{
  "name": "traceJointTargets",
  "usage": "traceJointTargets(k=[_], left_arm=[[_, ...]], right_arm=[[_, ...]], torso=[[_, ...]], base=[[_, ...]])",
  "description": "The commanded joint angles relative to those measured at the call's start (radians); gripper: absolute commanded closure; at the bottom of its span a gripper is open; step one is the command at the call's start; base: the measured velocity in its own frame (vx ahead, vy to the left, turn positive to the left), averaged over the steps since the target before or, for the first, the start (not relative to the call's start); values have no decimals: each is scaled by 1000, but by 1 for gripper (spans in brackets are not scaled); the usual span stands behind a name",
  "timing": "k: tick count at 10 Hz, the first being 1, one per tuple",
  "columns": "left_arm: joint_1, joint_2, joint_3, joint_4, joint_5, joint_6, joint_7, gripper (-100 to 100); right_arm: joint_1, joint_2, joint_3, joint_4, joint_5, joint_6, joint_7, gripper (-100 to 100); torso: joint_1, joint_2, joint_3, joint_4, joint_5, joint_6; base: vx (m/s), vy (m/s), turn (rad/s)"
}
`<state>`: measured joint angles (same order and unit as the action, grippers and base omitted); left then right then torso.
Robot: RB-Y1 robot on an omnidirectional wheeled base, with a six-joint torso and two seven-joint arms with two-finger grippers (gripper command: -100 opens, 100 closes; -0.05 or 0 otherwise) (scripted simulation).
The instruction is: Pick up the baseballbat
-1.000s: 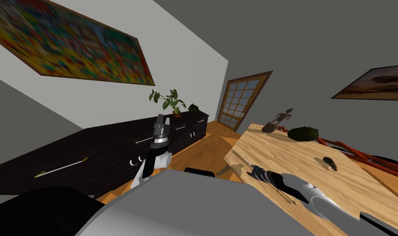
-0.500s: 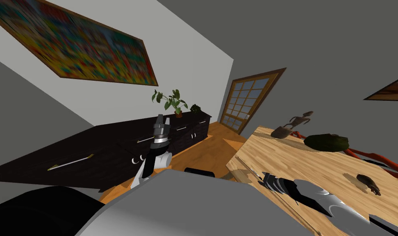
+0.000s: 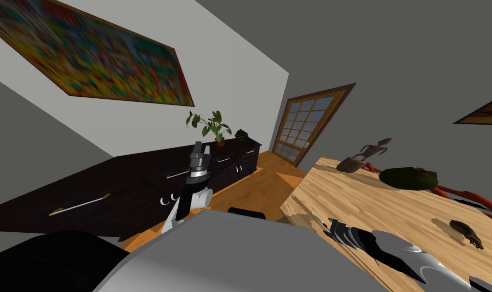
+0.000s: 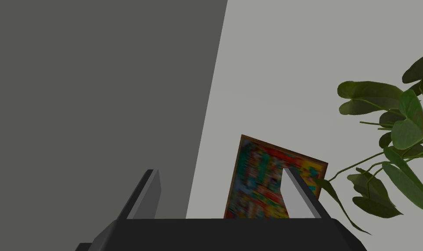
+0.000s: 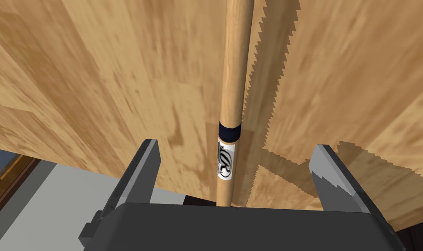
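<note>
Item: baseball bat, light tan wood, slim shaft with a dark blue band and a white label bearing a black mark. Location: lying lengthwise on the wooden tabletop, its labelled portion close to the tabletop's edge, a jagged shadow just beside it. Right hand: released, both fingers spread wide, one on either side of the shaft and neither touching it. The bat runs straight away from the hand, roughly midway between the fingers, and its near end is hidden behind the hand's dark body. In the head view the right forearm reaches over the near corner of the tabletop. Left hand: raised upright in front of the dark sideboard, fingers apart, nothing between them. Other contents of the tabletop, all well apart from the right hand: a small brown figurine at the far edge, a dark green rounded object just beside it, and a small dark brown object nearer the middle. On the sideboard's far end: a leafy potted plant. On the wall above the sideboard: a large multicoloured painting in a brown frame. Beyond the sideboard: a wood-framed door with glazed panes.
</note>
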<state>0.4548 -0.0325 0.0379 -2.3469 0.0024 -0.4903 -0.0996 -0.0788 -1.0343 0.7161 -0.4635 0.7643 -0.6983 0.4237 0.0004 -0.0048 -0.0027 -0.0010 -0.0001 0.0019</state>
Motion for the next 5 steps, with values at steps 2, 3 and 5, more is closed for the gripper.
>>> traceJointTargets(k=[2,3,5], left_arm=[[0,0,0,0,0,0,0,0],[0,0,0,0,0,0,0,0],[0,0,0,0,0,0,0,0]], right_arm=[[63,-13,-11,-47,-47,16,47,-100],[110,-15,-24,-67,-90,21,86,-100],[149,-17,-38,-87,-134,26,143,-100]], torso=[[0,-2,-1,0,0,0],[0,-1,-1,0,0,0],[0,-2,-1,-1,0,0]], base=[[110,-8,-18],[132,2,-27],[126,-6,-26]])
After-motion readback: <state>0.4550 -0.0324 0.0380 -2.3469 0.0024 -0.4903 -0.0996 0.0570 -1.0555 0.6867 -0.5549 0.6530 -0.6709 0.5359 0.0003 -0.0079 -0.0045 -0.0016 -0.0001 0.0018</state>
